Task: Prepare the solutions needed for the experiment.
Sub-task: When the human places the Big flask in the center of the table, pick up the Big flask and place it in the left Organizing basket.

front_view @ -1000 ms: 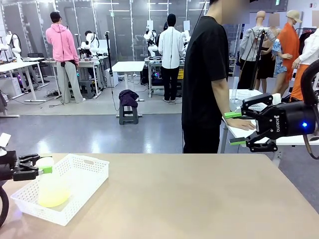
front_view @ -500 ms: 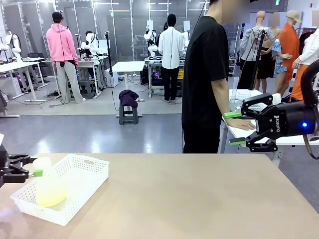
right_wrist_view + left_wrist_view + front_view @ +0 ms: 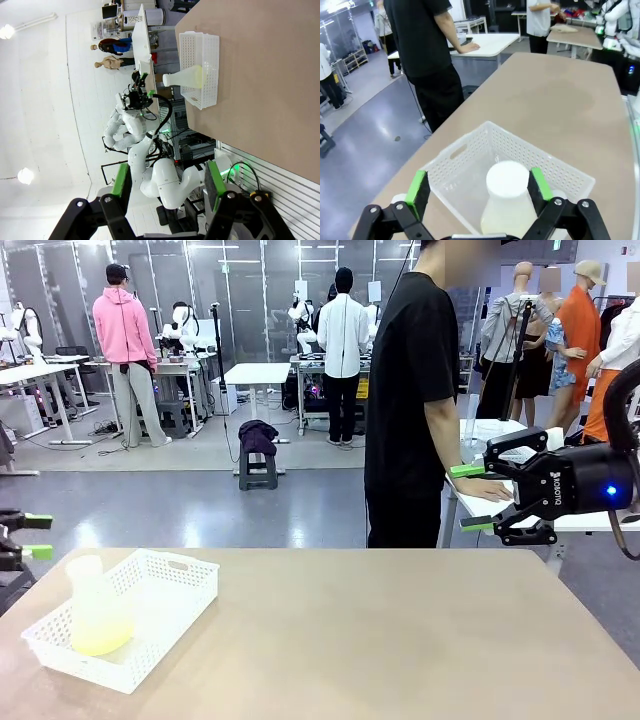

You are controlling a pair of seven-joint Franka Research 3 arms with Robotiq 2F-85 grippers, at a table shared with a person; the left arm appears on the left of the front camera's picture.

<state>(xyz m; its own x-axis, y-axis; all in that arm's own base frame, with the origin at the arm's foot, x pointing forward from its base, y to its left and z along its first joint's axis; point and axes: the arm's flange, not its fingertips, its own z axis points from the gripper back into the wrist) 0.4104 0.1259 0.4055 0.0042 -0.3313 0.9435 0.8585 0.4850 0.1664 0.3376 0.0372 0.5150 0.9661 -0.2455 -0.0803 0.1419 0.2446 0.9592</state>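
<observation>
In the front view's lower left, the solutions (image 3: 100, 640) pool in an upright flask (image 3: 92, 602) inside the white basket (image 3: 160, 625), just right of the empty, spread left pincer (image 3: 30, 536); the right pincer (image 3: 474, 497), also agape, hangs far right.

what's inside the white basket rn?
A frosted conical flask stands in the white basket, with a shallow layer of yellow-green solution at its bottom. The basket floor behind the flask is covered from the front view.
</observation>
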